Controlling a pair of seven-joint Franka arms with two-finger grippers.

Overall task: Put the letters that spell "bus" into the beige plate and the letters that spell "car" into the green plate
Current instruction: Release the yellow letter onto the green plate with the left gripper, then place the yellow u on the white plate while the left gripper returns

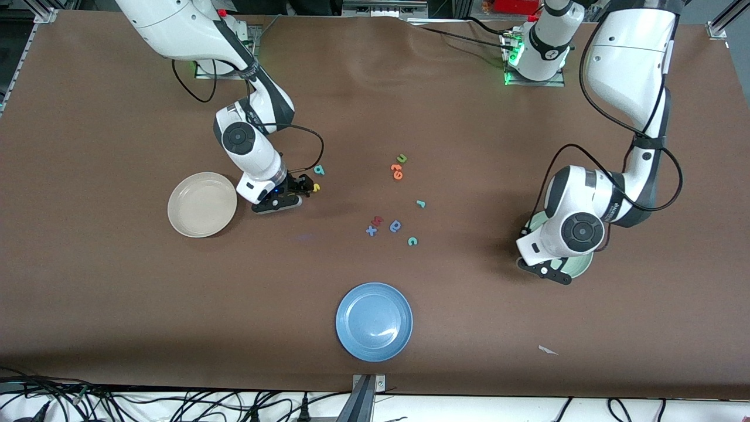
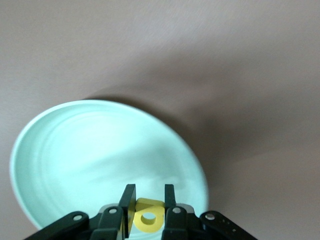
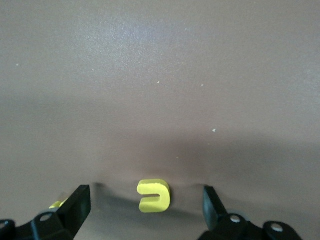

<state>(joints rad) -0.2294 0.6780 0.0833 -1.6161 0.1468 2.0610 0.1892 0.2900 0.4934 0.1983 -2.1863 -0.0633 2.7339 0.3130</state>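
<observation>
On the brown worktop (image 1: 117, 305), front view: the beige plate (image 1: 202, 204) lay empty toward the right arm's end, and the green plate (image 1: 580, 266) lay largely hidden under the left arm's wrist. The right pincer (image 1: 306, 186) stood low, just beside the beige plate, at a yellow letter (image 1: 316, 187), with a teal letter (image 1: 319, 170) near it, slightly farther from the camera. Mid-worktop lay a thin teal "r" (image 1: 420, 204) and a teal "c" (image 1: 412, 241), both still to be moved, among a green "u" (image 1: 402, 158), orange letters (image 1: 397, 171), a darker blue round letter (image 1: 395, 225) and a blue "x" (image 1: 371, 231). A blue plate (image 1: 374, 321) lay nearest the camera. No letter could be seen resting in either plate, so the task appeared to be at an early stage.

Left wrist view: the left pincer (image 2: 148, 210) was pinching a yellow rounded "a" (image 2: 148, 218) between narrowly set fingers (image 2: 127, 200), held above the bare green plate (image 2: 75, 150); release into it appeared the next step.

Right wrist view: the right pincer (image 3: 146, 205) was spread wide, its fingers (image 3: 75, 202) either side of a yellow "u" (image 3: 153, 195) lying flat, not yet gripped. It was a small, thick foam piece of bright yellow, with its opening to one side. A second yellow scrap (image 3: 56, 204) showed by one finger.
</observation>
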